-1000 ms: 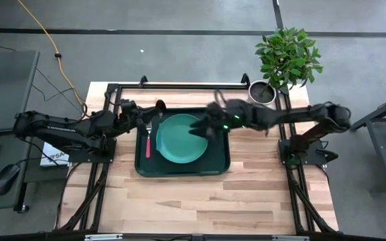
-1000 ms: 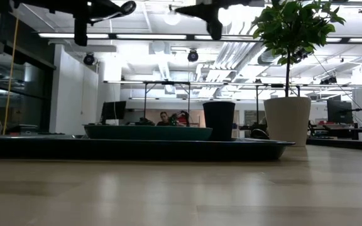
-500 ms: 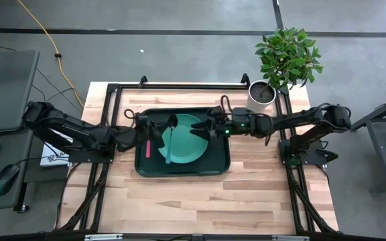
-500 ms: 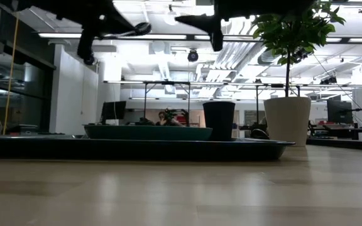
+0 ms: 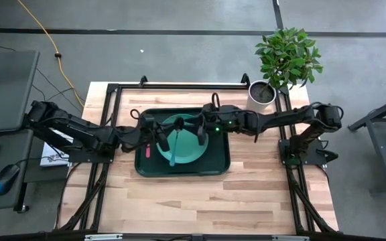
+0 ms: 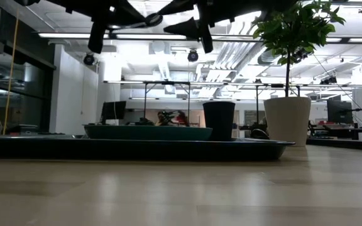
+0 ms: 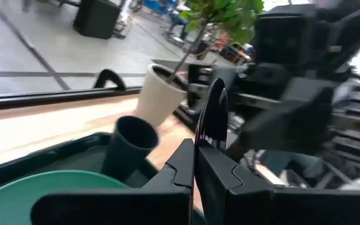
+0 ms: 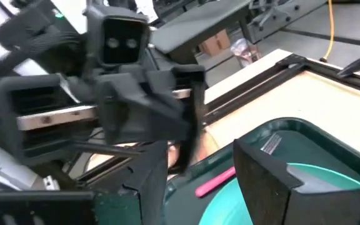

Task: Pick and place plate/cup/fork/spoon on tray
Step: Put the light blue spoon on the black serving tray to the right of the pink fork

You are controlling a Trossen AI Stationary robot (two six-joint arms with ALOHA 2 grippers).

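left gripper (image 5: 158, 128) pinching the spoon (image 5: 175, 142) by its handle over the plate (image 5: 189, 148); right gripper (image 5: 200, 132) hovers alongside, open

Tray (image 5: 218, 165) on wooden worktop (image 5: 206, 201), plate (image 5: 187, 152) and fork (image 5: 148, 149) in tray, both grippers over plate, left gripper (image 5: 161, 130) holding spoon (image 5: 175, 145), potted plant (image 5: 283, 61) at corner.

- Even, soft overhead light falls on the counter (image 5: 200, 194), with faint shadows.
- Bright ceiling strips behind the plant (image 6: 292, 37) leave the arms as silhouettes.
- Wrist views are motion-blurred around the opposite gripper.
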